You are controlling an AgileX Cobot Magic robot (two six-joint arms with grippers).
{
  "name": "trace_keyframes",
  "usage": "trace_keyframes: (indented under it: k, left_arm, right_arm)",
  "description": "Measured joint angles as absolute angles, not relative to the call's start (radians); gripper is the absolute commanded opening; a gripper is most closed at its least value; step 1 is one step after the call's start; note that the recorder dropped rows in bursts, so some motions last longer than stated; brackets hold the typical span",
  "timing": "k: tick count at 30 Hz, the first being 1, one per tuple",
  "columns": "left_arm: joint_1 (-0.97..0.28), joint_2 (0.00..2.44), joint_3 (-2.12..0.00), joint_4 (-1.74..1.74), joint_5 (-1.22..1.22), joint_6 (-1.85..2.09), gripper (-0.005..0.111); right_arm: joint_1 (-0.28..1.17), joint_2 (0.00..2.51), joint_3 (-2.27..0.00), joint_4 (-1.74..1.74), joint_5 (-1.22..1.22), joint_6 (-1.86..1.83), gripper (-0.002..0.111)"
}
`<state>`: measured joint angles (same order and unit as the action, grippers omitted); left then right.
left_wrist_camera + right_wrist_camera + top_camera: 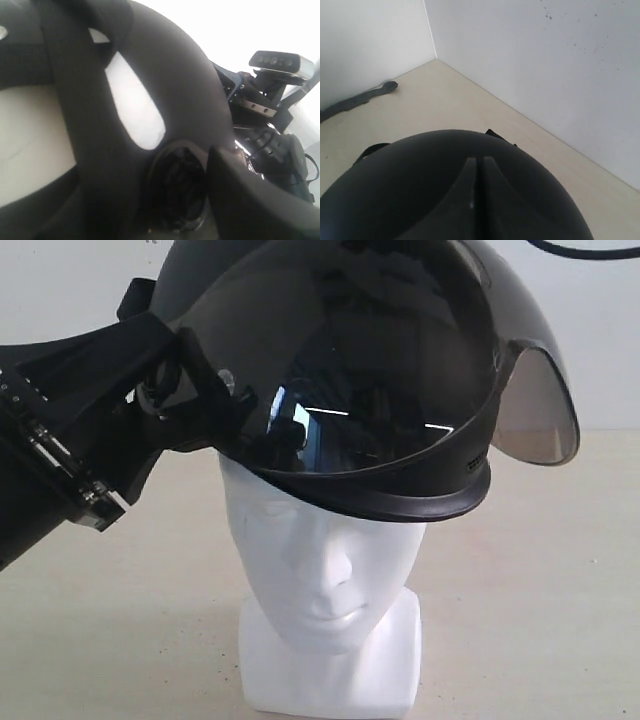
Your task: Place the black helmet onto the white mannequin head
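Matte black open-face helmet (340, 370) tilts over the smooth white mannequin head (325, 560), covering its crown. My left tool (195, 390) blocks its rim at 9 o'clock; pinching or spread, I can't tell, likewise my right tool (477, 167).

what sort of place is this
Probably a robot test bench: a bare pale tabletop boxed in by plain white walls, with a robot arm holding a black helmet over a white mannequin head.

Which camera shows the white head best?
The exterior view: the head shows its face, neck and base beneath the helmet. The left wrist view gives only unclear pale patches; the right wrist view shows just helmet.
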<state>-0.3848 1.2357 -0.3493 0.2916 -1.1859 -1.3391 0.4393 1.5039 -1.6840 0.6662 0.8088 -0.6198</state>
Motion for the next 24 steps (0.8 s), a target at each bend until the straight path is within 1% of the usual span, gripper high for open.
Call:
trace_keyframes:
  k: [14, 24]
  left_arm:
    - [-0.385, 1.229, -0.299, 0.265, -1.178, -1.32, 0.004]
    - [-0.373, 1.227, -0.299, 0.331, -1.163, -1.2, 0.004]
  right_arm:
    - [0.518, 1.504, -1.684, 0.608, 0.835, -0.572, 0.0]
    - [0.518, 1.506, -1.684, 0.556, 0.851, -0.499, 0.0]
